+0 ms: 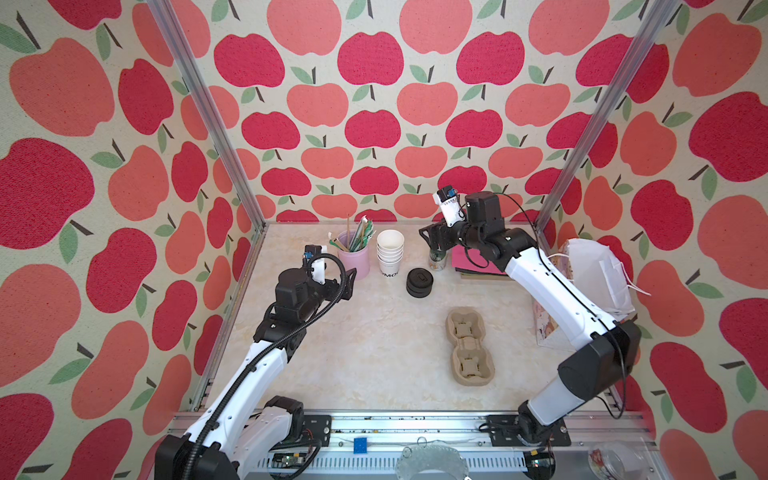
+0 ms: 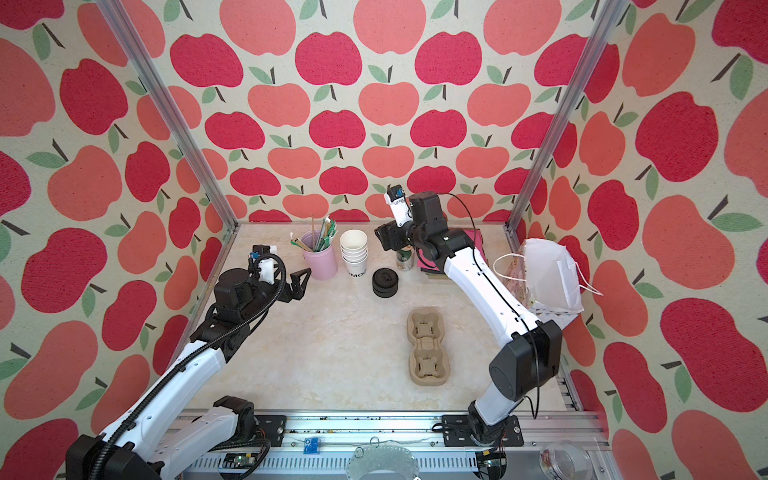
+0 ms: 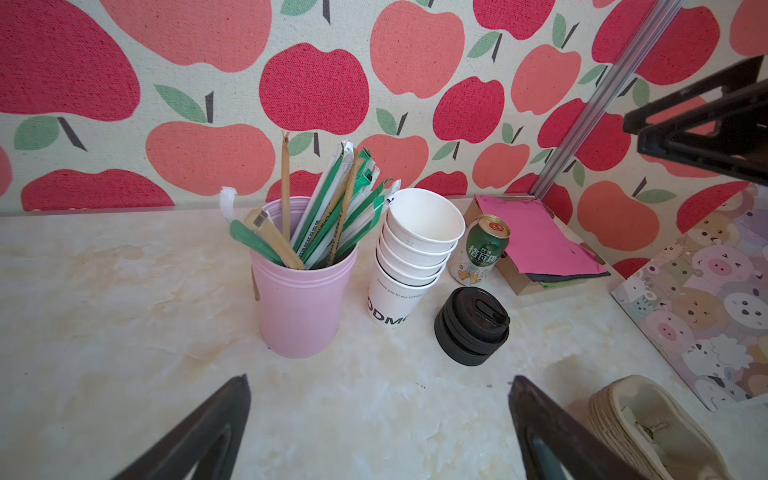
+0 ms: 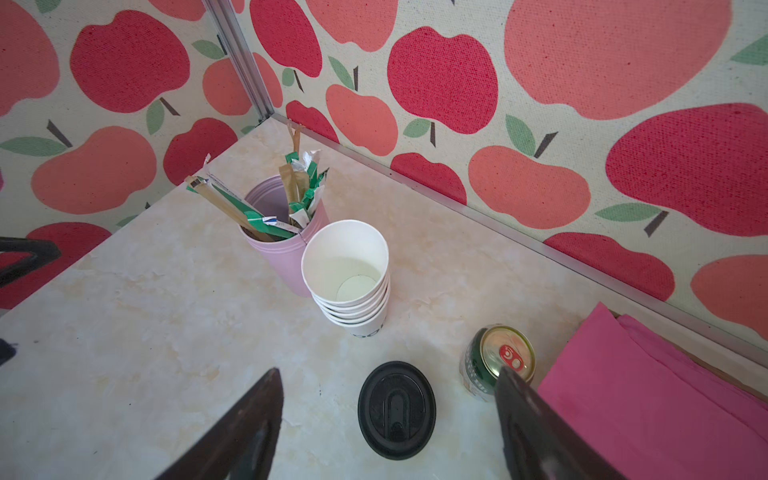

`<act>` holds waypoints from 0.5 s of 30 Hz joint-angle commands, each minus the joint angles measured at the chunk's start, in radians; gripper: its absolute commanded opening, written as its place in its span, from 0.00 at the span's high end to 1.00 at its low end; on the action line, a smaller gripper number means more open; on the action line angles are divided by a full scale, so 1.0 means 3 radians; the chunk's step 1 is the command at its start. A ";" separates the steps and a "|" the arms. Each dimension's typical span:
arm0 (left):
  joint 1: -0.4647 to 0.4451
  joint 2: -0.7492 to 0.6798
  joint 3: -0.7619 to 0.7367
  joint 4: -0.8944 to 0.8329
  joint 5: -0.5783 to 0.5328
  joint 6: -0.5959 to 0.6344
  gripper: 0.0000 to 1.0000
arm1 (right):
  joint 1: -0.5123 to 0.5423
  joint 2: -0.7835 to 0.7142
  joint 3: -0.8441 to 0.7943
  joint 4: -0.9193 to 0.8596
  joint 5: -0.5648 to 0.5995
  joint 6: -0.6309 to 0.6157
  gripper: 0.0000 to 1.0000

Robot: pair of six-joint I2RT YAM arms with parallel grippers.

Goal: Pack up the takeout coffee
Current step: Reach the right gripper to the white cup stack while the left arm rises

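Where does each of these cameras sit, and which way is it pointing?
Top views: high above the pale table's front edge, looking down towards the back wall; left arm and right arm show.
Left wrist: on the left arm, facing the pink tumbler of wrapped straws; the open left gripper shows.
Right wrist: on the right arm, looking down on the stack of round black plastic lids; the open right gripper shows.
Shared: every view shows the stack of lidless white paper cups.

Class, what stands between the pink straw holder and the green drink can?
The stack of white paper cups stands between the pink straw holder and the green can, as both top views show.
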State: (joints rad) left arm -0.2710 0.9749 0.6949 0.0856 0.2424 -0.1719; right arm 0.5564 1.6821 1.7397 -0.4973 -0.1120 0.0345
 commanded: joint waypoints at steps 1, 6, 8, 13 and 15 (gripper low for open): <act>-0.0089 0.0067 0.0046 0.0015 0.0117 -0.0092 0.01 | 0.0049 0.0382 0.0589 -0.0680 -0.0116 0.0323 0.25; -0.0185 0.0095 -0.0039 0.0056 0.0056 -0.0118 0.01 | 0.0090 0.1065 0.1521 -0.1247 -0.0104 0.0458 0.34; -0.0201 0.0085 -0.0071 0.0062 0.0051 -0.0143 0.01 | 0.0113 0.1345 0.1896 -0.1459 -0.0082 0.0483 0.39; -0.0232 0.0049 -0.0146 0.0094 -0.0031 -0.0168 0.01 | 0.0174 0.1848 0.2512 -0.1752 0.0044 0.0522 0.47; -0.0237 0.0027 -0.0177 0.0123 -0.0091 -0.0174 0.01 | 0.0182 0.1967 0.2616 -0.1748 0.0061 0.0577 0.51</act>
State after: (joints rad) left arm -0.3367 1.0016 0.6613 0.0978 0.2417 -0.2054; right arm 0.6018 2.2395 2.4653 -0.9337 -0.1135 0.1730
